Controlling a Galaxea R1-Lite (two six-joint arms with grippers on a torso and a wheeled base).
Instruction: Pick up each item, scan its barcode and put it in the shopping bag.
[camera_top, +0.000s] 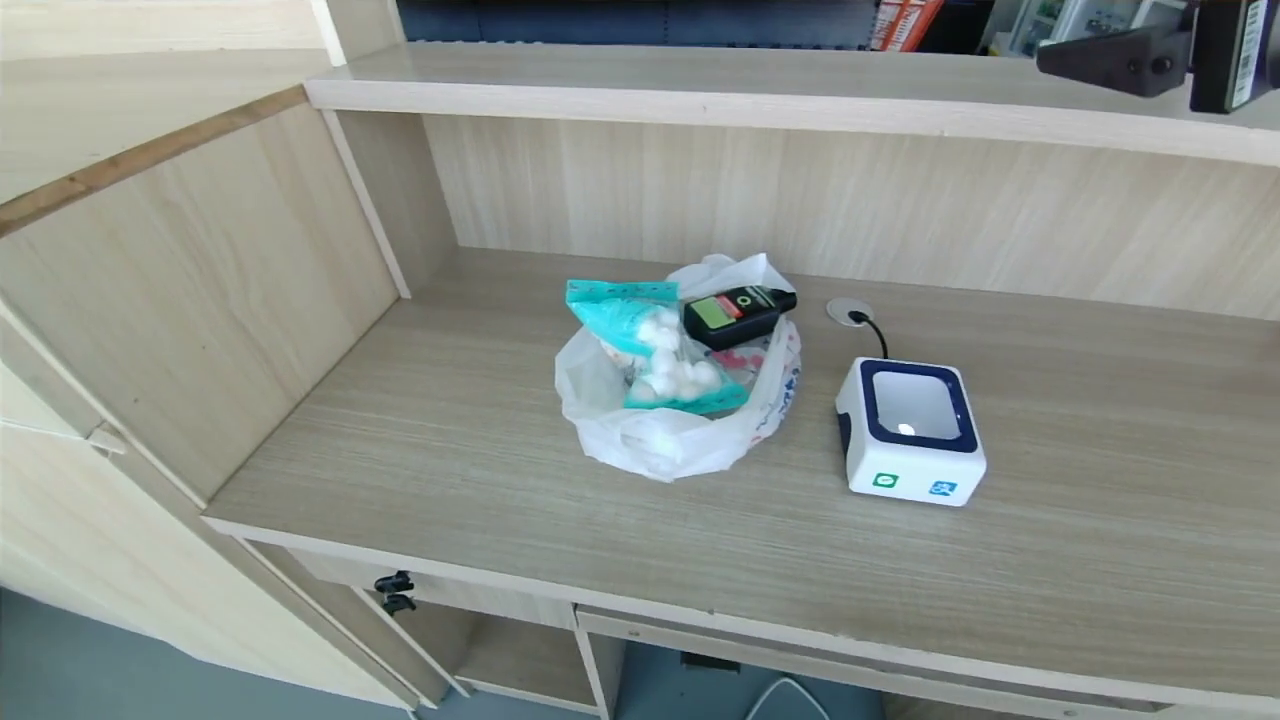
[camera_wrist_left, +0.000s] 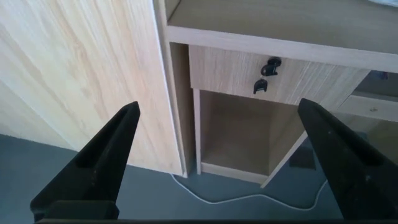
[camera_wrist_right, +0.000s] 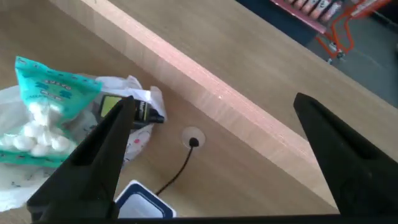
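Note:
A white plastic shopping bag (camera_top: 660, 445) sits open in the middle of the wooden counter (camera_top: 500, 480). A teal pack of cotton balls (camera_top: 650, 345) lies in it, and a flat black item with a green label (camera_top: 738, 312) rests on its far rim. The white scanner (camera_top: 910, 430) with a dark blue window frame stands to the bag's right. My right gripper (camera_wrist_right: 214, 98) hangs open and empty high above the counter, looking down on the pack (camera_wrist_right: 43, 106), the bag (camera_wrist_right: 140, 87), the black item (camera_wrist_right: 149, 113) and the scanner (camera_wrist_right: 146, 202). My left gripper (camera_wrist_left: 219, 104) is open and empty in front of the counter's left end.
A raised shelf (camera_top: 800, 95) runs along the counter's back and a wooden side panel (camera_top: 200, 290) closes its left. The scanner's cable enters a round hole (camera_top: 850, 312). Under the counter are a locked drawer front (camera_wrist_left: 267, 71), an open cubby and a white cable on the floor (camera_wrist_left: 249, 199).

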